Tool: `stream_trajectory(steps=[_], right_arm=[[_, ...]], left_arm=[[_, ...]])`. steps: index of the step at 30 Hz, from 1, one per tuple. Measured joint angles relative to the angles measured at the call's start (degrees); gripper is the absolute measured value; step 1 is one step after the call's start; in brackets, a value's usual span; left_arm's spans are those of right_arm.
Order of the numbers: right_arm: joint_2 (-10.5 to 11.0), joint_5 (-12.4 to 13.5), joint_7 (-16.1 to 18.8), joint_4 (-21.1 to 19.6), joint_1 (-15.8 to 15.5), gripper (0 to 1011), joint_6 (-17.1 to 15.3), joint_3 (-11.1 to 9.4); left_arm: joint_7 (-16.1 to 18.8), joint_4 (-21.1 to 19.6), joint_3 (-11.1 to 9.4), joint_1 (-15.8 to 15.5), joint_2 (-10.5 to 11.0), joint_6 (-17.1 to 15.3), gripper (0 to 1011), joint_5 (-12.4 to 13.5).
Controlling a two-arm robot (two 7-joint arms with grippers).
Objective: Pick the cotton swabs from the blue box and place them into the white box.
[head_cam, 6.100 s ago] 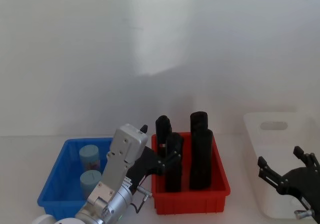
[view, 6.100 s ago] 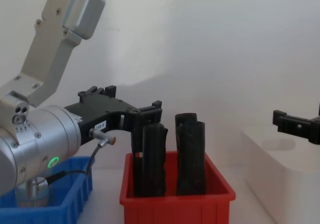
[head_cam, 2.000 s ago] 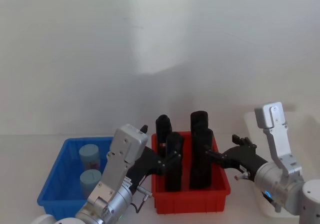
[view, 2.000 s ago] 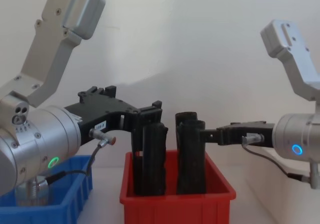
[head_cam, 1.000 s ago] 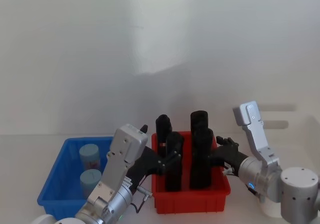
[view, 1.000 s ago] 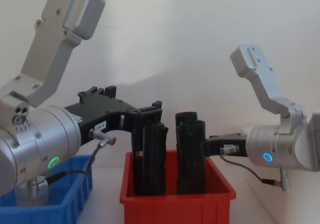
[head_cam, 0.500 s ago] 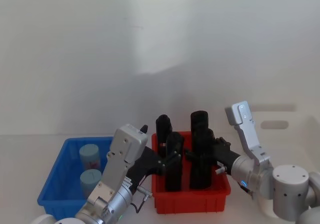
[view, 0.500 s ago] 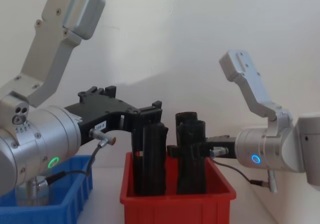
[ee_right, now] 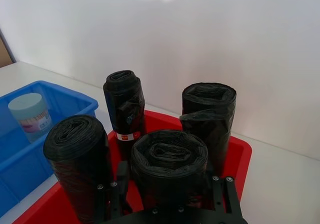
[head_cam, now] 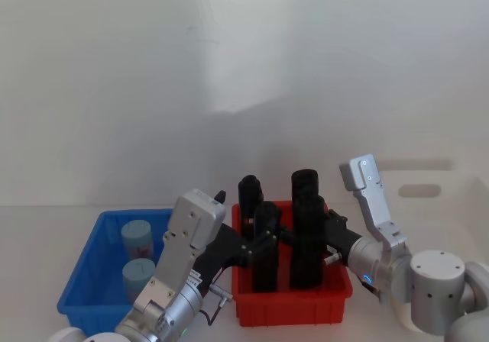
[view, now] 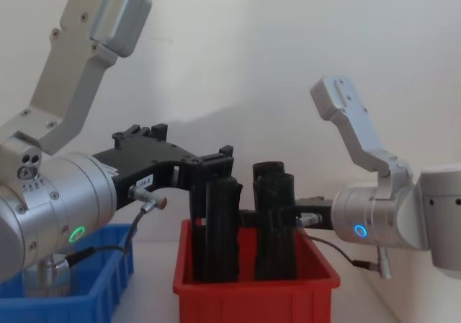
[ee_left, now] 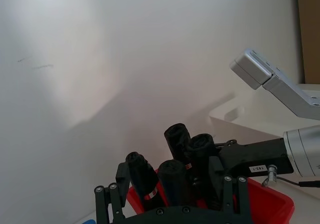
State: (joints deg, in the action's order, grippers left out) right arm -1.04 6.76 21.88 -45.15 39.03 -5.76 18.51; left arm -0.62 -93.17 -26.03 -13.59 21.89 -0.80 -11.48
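The right gripper (ee_right: 164, 184) is spread open, its fingers straddling a black roll (ee_right: 169, 156) in the red bin (head_cam: 290, 309), gripping nothing. The left gripper (ee_left: 170, 186) hangs open beside it. Two jars of cotton swabs (head_cam: 138, 275) stand in the blue box (head_cam: 80, 281); the white box (head_cam: 458, 197) sits far right.

Bright blue box (head_cam: 79, 279); inside, clear jars (head_cam: 137, 239) with pale grey-blue lids and pinkish-purple labels. Red bin (head_cam: 294, 305) with glossy black rolls (head_cam: 304, 220), one banded red and white. Plain white box (head_cam: 451, 204), white table (head_cam: 30, 227), white wall (head_cam: 229, 67). Silver-grey left arm (head_cam: 179, 258) with a green light (view: 75, 231), silver-grey right arm (head_cam: 374, 197) with a blue light (view: 358, 230).
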Motion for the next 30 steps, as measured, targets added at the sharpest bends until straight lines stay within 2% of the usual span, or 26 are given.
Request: stream_trajectory(steps=[12,24,30], right_arm=[[-0.3,0.2,0.1,1.1,0.5,553,0.6,0.1],[-0.3,0.2,0.1,1.2,0.6,468,0.8,0.1],[0.3,0.1,-0.4,-2.4,-0.8,434,0.6,0.0]], left_arm=[[0.0,0.0,0.0,0.0,0.0,0.0,1003,0.0],[0.0,0.0,0.0,0.0,0.0,0.0,1003,0.0],[0.0,0.0,0.0,0.0,0.0,0.0,1003,0.0]])
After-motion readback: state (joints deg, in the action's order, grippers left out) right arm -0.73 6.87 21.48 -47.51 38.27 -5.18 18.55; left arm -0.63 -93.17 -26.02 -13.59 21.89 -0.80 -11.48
